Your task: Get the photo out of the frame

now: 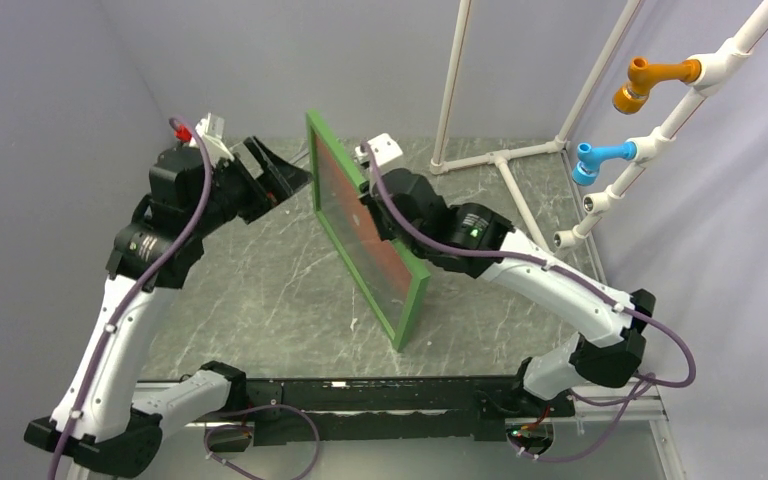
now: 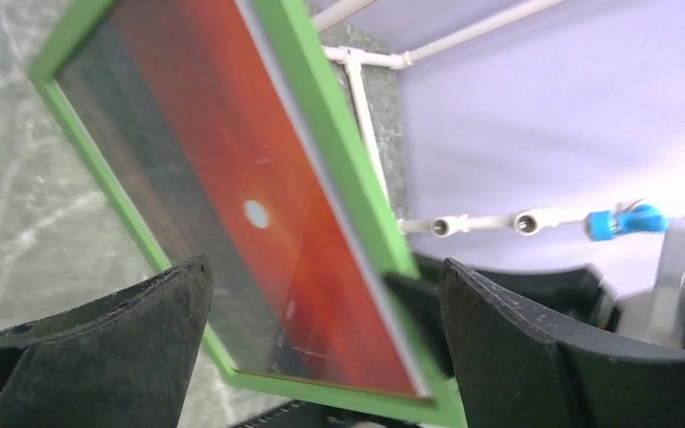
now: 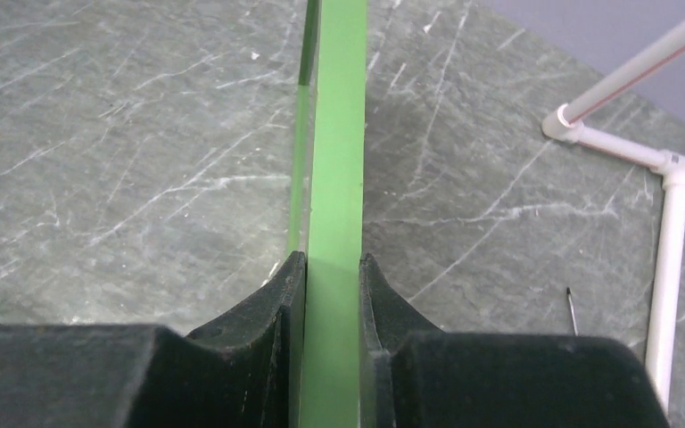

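Note:
The green frame (image 1: pixel 412 300) is held up in the air above the marble table (image 1: pixel 260 290). The red-orange sunset photo (image 1: pixel 380 270) with its white sun dot sits inside it, facing left. My right gripper (image 1: pixel 370 208) is shut on the frame's upper rail; in the right wrist view the rail (image 3: pixel 336 178) is pinched between the jaws of my right gripper (image 3: pixel 333 267). My left gripper (image 1: pixel 285 175) is open and empty, just left of the frame. In the left wrist view the frame (image 2: pixel 339 152) and the photo (image 2: pixel 232 160) lie beyond its spread fingers (image 2: pixel 143 330), apart from them.
A white pipe stand (image 1: pixel 500 158) rises at the back right, with an orange fitting (image 1: pixel 650 80) and a blue fitting (image 1: pixel 600 158). A thin metal shaft (image 3: pixel 571 308) lies on the table near the pipes. Grey walls close in on the left and at the back.

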